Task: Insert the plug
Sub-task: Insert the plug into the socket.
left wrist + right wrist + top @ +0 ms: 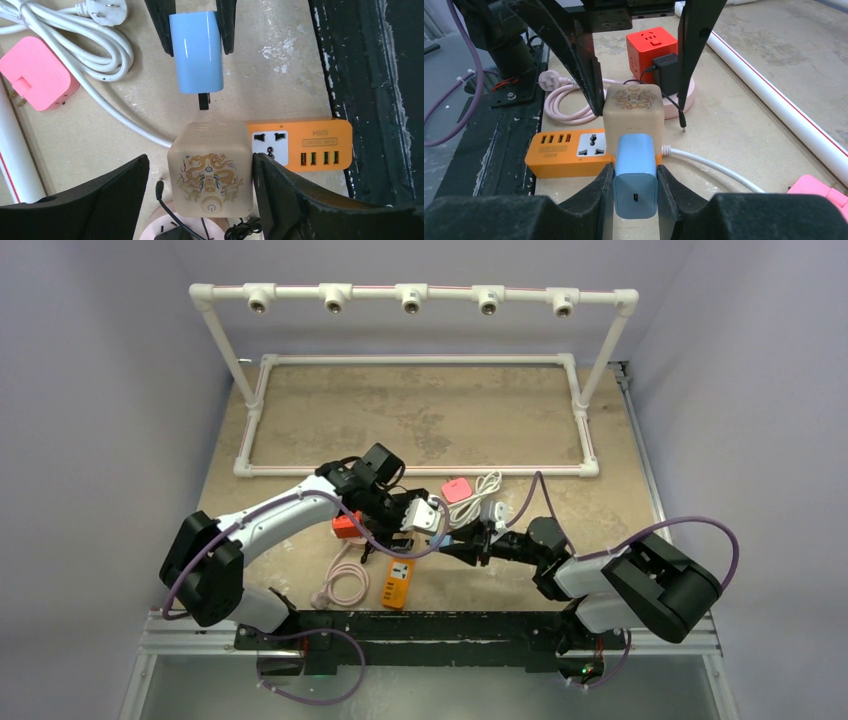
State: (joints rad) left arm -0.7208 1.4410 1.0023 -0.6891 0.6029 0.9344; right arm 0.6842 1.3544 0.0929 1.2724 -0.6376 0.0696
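Observation:
My right gripper (635, 172) is shut on a light blue charger plug (635, 167), level, with its prongs pointing at a beige cube socket (633, 112) that has a dragon print. In the left wrist view the plug (196, 52) has its dark prong just short of the cube (210, 170). My left gripper (200, 159) is open around the cube. Its right finger (280, 190) touches the cube's side; the left finger (120, 195) stands a little apart. In the top view both grippers meet at the cube (425, 515).
An orange power strip (300, 145) lies beside and partly under the cube. A red cube socket (651, 45) on a pink round base with a black adapter stands behind. A pink adapter (37, 75), coiled white cable (90, 50), pink cable (343, 580) and white pipe frame (420, 472) lie around.

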